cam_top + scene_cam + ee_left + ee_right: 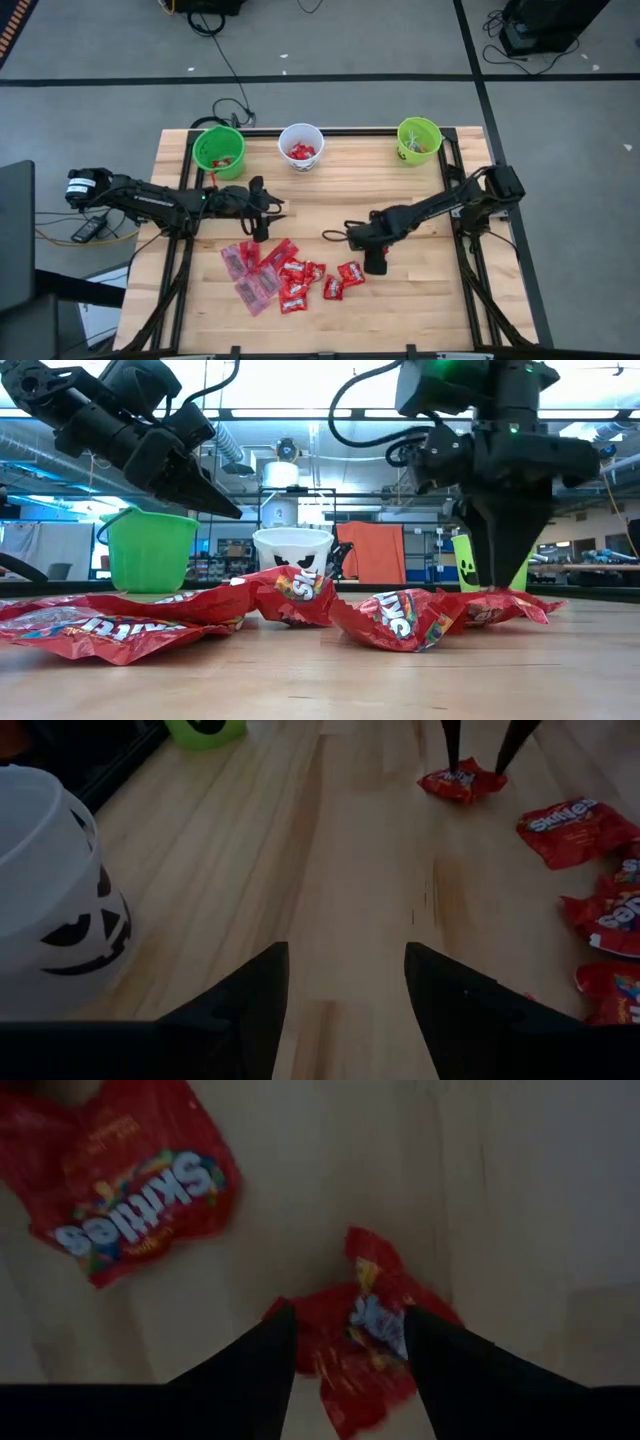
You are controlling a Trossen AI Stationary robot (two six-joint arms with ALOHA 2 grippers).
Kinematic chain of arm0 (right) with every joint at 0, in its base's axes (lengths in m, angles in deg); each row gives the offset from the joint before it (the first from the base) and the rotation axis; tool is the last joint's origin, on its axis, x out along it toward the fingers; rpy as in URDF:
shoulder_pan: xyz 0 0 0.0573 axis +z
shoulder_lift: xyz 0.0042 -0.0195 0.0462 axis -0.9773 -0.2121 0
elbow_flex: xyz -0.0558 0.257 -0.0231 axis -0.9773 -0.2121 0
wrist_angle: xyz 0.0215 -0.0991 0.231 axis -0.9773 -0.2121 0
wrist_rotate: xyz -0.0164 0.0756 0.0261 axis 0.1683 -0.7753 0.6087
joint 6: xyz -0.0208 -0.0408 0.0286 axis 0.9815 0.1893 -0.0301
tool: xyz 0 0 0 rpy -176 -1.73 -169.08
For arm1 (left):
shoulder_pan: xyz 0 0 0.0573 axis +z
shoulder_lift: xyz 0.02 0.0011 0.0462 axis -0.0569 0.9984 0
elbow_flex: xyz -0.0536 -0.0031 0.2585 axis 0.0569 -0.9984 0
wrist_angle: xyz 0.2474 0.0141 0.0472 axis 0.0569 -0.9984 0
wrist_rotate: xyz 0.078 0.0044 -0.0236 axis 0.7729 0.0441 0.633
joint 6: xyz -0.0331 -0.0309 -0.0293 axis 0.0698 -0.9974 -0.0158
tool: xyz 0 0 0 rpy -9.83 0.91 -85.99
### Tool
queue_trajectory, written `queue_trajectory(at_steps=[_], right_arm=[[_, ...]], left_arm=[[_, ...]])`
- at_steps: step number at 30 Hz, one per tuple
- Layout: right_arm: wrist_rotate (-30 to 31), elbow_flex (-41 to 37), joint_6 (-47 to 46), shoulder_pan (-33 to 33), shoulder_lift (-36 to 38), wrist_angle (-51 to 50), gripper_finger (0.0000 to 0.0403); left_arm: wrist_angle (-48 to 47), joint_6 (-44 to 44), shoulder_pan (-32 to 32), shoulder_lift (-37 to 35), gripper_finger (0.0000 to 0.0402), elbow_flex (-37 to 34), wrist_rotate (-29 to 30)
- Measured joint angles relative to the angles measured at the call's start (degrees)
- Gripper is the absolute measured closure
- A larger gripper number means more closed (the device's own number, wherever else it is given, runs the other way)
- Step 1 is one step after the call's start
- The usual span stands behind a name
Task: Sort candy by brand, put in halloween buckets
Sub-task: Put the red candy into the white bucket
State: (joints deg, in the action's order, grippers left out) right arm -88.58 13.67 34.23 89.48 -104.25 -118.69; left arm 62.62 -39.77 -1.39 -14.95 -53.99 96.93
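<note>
Red Skittles packets (297, 283) and flat pinkish packets (243, 261) lie in a pile on the table's near middle. A green bucket (220, 150), a white bucket (300, 145) and a second green bucket (418, 140) stand along the far edge, each with some candy inside. My right gripper (350, 1342) is open and points down over a single small red packet (372, 1330), one finger on each side of it. My left gripper (345, 982) is open and hovers above bare wood near the white bucket (55, 910). My right gripper comes at the small red packet (462, 782) from above, pointing down, with its open fingers (450, 745) astride it. The packet lies crumpled on the table. I cannot tell whether the fingertips touch the wrapper.
Another red packet (130, 1195) lies close beside the one under my right gripper. The table's black frame rails (462, 190) run along its edges. Bare wood (330, 200) stretches between the pile and the buckets. Cables and equipment lie on the floor beyond.
</note>
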Motion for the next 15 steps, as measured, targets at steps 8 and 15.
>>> queue_trajectory(at_steps=[8, 15], right_arm=[[4.45, -3.88, -0.91, -0.41, 0.04, 3.16, 0.0276], [4.33, -4.05, 3.36, -2.71, 0.06, 5.71, 0.0392]], left_arm=[[0.76, -0.04, 0.00, 0.00, 0.0194, 0.00, 0.02], [1.07, 0.02, 0.00, 0.00, 0.0194, 0.00, 0.20]])
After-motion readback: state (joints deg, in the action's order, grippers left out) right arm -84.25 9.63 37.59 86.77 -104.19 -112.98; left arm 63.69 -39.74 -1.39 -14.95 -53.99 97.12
